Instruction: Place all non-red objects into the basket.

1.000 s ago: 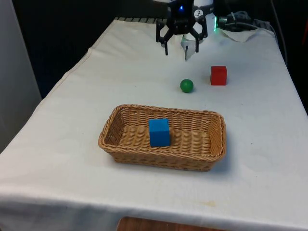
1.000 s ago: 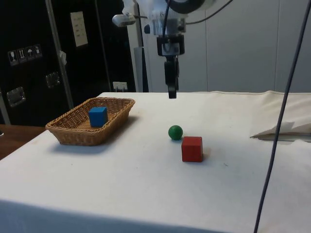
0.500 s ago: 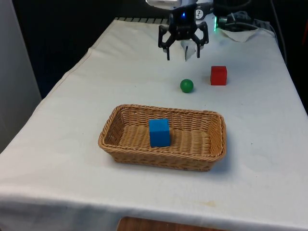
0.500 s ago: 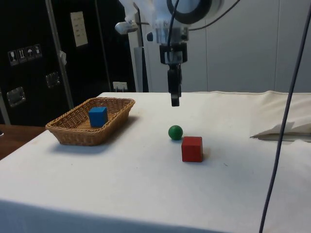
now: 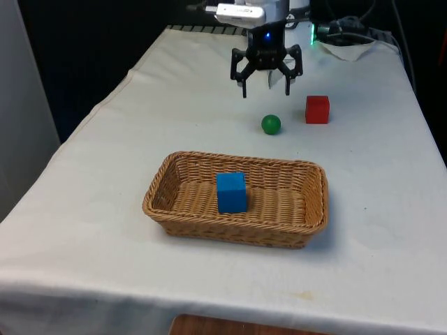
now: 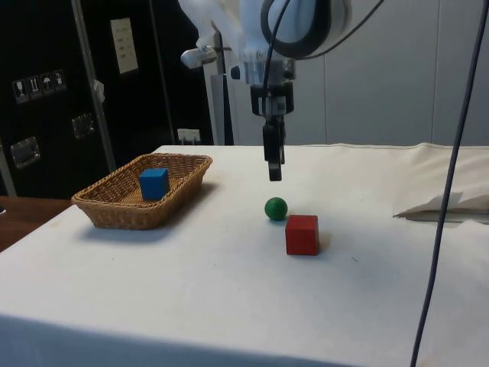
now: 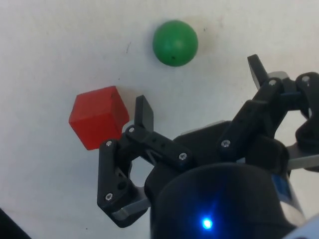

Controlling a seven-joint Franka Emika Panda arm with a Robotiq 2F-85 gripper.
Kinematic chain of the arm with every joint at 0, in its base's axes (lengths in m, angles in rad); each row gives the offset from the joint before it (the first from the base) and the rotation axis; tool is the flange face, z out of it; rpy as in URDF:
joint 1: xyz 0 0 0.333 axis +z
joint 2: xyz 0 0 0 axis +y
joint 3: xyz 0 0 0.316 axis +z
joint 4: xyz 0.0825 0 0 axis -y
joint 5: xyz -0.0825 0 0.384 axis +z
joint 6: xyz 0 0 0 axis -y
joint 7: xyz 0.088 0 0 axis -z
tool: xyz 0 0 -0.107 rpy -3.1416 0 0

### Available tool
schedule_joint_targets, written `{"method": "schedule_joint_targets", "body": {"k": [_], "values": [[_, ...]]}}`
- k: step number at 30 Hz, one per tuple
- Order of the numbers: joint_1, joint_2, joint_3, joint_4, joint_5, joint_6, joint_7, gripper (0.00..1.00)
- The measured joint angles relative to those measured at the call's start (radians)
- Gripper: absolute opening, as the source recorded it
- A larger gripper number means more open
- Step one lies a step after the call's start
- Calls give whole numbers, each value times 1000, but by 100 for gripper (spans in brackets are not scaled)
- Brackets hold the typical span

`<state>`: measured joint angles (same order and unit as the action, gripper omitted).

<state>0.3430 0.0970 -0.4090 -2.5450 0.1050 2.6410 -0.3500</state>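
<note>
1. The gripper (image 5: 266, 89) is now lower and closer to the green ball (image 5: 271, 124) than a second ago. In the side view it hangs almost straight over the ball, its tips (image 6: 274, 174) a little above it and not touching.

2. The jaws stand wide apart and hold nothing. From the wrist view, the gripper (image 7: 199, 97) has the green ball (image 7: 175, 42) just ahead of its two fingers, with white cloth between them.

3. This move tells me the arm goes for the ball, the only non-red thing left outside. The blue cube (image 5: 231, 192) already lies in the wicker basket (image 5: 161, 181), so I judge the task about half done.

4. The red cube (image 5: 317, 109) sits just beside the ball, toward the front view's right, with a small gap between them. It must stay on the table (image 5: 105, 160), so the descent needs care that a finger does not push it.

5. Compared with the earlier frames, only the arm has changed place. The ball, both cubes and the basket rest in the same spots, and the jaws keep the same wide opening.
</note>
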Motion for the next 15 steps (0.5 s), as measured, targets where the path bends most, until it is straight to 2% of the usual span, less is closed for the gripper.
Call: {"method": "schedule_joint_targets", "body": {"k": [15], "values": [[0,57,25,-4,11,71,11,100]]}}
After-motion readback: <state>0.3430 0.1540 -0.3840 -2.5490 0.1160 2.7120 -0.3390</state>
